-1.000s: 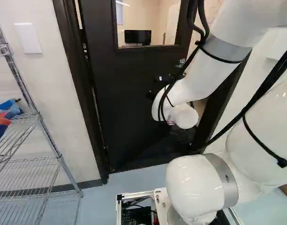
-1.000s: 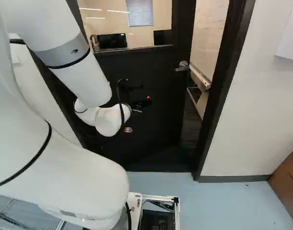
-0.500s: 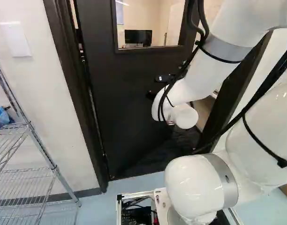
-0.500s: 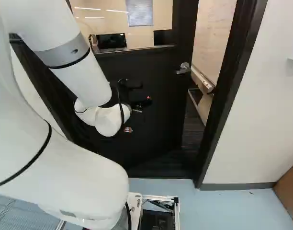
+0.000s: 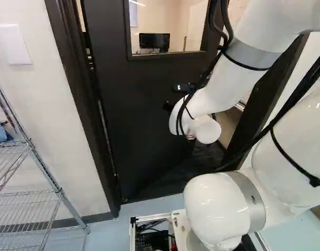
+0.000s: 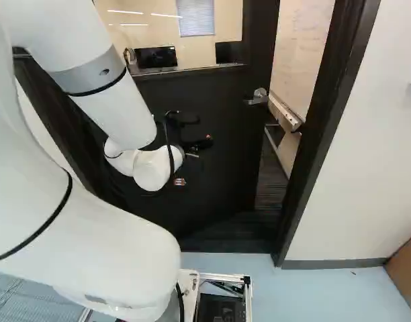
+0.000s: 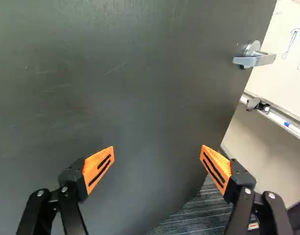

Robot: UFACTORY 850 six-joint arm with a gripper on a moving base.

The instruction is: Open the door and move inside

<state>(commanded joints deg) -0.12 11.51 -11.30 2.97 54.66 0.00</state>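
- Door (image 6: 219, 168) straight ahead, prob. hinged on its left; right edge stands ajar into the far rm, w/ a gap betw. it & the right door frame (image 6: 320, 134).
- Gripper (image 7: 157, 148) in front of the door panel, fingers wide apart, nothing betw. them; contact w/ panel: can't tell.
- Handling (my guess): heavy, rigid, not fragile; swings in one arc, maybe w/ a closer pushing back. Smooth face = pads could skid.
- Where to take it: push flat on the right side, nr the lever handle (image 6: 259, 96), for best leverage; no need to grip the lever, as latch looks clear.
- Materials: dark, matte, lightly scuffed panel; glass window (image 6: 192, 20) up top; shiny metal lever, rounded base; ribbed dark carpet (image 7: 204, 215) beyond, smooth pale-blue floor (image 6: 313, 288) near side.
- Step now, I'd say: push wider, then drive thru. Risk: base or arm clips right frame, or door swings back.
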